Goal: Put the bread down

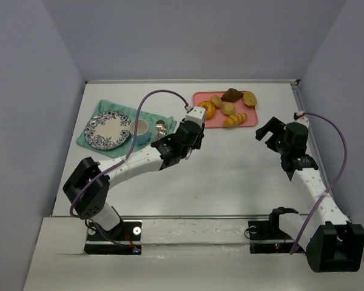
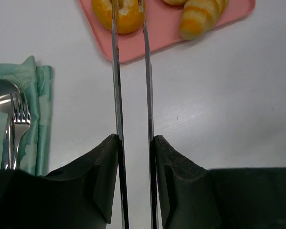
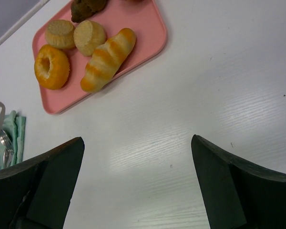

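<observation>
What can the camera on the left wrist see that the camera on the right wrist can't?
Only the left wrist view shows the long metal tongs held in the left gripper, their tips reaching the bread, and a clear spoon and fork.

Only the right wrist view shows the whole bread with its hole, two small tan rolls, a dark pastry, and the open right gripper.

Both show the pink tray, the bread, the striped croissant, the green cloth and the white table.

One pink tray point(image 1: 250, 121) holds six pastries, perhaps: one ring bun point(image 3: 51, 67), one croissant point(image 3: 107, 58), two tan rolls point(image 3: 89, 37). One patterned plate point(image 1: 108, 131), one fork point(image 2: 20, 129), one spoon point(image 2: 4, 98).
</observation>
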You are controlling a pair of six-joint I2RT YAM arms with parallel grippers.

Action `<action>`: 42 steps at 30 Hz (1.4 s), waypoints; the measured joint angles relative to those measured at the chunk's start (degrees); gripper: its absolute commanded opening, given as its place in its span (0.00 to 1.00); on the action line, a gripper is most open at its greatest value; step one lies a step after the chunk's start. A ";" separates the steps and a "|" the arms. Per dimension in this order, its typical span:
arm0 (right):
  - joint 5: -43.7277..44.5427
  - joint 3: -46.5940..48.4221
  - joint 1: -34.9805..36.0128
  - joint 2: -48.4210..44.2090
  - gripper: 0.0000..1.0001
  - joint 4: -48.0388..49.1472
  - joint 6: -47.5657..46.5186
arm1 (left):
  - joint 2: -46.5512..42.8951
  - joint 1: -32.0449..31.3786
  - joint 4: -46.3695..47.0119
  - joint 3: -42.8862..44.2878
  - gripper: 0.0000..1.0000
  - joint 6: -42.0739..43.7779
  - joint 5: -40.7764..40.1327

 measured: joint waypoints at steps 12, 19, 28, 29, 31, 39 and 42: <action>0.17 0.00 0.00 0.00 0.99 0.15 -0.02 | 13.90 15.87 -0.76 15.65 0.53 2.14 23.08; 0.46 0.00 0.00 0.02 0.99 0.17 -0.04 | 18.62 16.81 -3.89 20.72 0.55 2.14 27.12; 0.48 0.00 0.00 0.02 0.99 0.20 -0.04 | 19.06 17.11 -6.43 20.74 0.60 -1.16 23.54; 0.48 0.00 0.00 0.02 0.99 0.20 -0.04 | 19.06 17.11 -6.56 20.74 0.60 -1.33 23.08; 0.48 0.00 0.00 0.02 0.99 0.20 -0.04 | 19.26 17.14 -6.95 21.07 0.60 -1.40 22.47; 0.48 0.00 0.00 0.02 0.99 0.20 -0.04 | 23.69 18.01 -8.87 25.55 0.61 -1.03 20.11; 0.48 0.00 0.00 0.07 0.99 0.22 -0.04 | 25.31 18.45 -9.70 26.67 0.61 0.04 20.33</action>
